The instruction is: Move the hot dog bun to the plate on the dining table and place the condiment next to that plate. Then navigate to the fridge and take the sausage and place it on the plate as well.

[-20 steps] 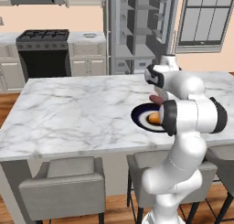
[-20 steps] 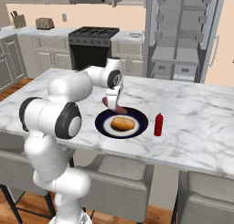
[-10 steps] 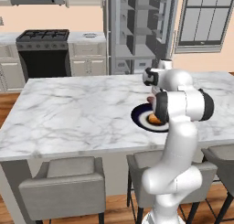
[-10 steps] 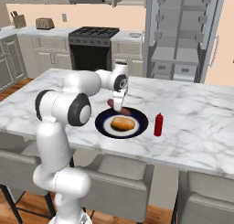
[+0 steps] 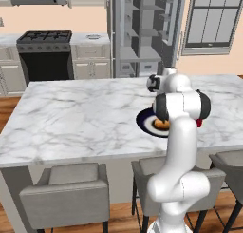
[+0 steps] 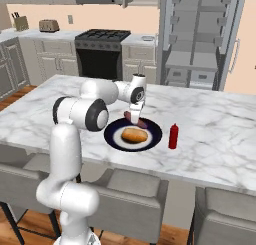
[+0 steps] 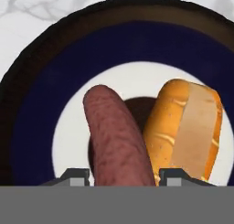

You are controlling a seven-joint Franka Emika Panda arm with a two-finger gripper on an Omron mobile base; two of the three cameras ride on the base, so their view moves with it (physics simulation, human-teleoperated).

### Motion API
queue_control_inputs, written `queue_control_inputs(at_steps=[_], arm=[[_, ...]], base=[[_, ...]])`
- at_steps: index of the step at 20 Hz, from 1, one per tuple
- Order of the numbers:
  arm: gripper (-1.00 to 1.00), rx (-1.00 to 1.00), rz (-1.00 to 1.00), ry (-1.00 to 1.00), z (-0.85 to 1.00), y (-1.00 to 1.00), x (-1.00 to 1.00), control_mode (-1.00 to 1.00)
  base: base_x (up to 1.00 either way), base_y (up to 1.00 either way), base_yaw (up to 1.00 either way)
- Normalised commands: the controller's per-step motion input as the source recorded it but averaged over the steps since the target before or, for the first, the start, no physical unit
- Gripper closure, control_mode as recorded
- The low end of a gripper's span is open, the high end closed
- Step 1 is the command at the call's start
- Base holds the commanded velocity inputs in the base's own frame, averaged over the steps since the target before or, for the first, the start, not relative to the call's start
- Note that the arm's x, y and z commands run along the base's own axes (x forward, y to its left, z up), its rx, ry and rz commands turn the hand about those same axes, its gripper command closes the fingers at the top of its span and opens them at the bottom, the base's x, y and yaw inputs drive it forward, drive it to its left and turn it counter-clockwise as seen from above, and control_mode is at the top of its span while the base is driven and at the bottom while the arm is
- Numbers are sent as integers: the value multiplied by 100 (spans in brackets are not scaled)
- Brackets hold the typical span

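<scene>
My gripper point(image 7: 122, 175) is shut on the pinkish-brown sausage point(image 7: 114, 136), which runs out from between the two fingertips point(image 7: 77, 174). The sausage point(image 6: 138, 122) hangs just over the back part of the dark navy plate point(image 6: 113, 137) on the marble dining table point(image 6: 220, 139). The orange-tan hot dog bun point(image 6: 134, 135) lies in the plate's light centre, right beside the sausage, and shows as the bun point(image 7: 189, 127) close up. A slim red condiment point(image 6: 173, 136) bottle stands upright just right of the plate. In the left base view my own arm covers much of the plate point(image 5: 144, 119).
The grey fridge point(image 6: 200, 39) stands open behind the table, its shelves showing. A black stove point(image 6: 102, 51) and beige cabinets line the back wall. Grey chairs point(image 6: 135, 194) are tucked under the table's near edge.
The arm's elbow has swung in closer and the gripper has come down a little toward the plate's centre, carrying the sausage with it. Bun and bottle have not moved.
</scene>
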Motion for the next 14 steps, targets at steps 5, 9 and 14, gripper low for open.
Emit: queue_control_inputs(at_steps=[5,9,14], arm=[[100,0,0,0,-42,-11,37,-100],[100,0,0,0,-40,-7,35,-100],[-100,0,0,0,-26,-7,18,-100]], base=[[0,0,0],[0,0,0],[0,0,0]])
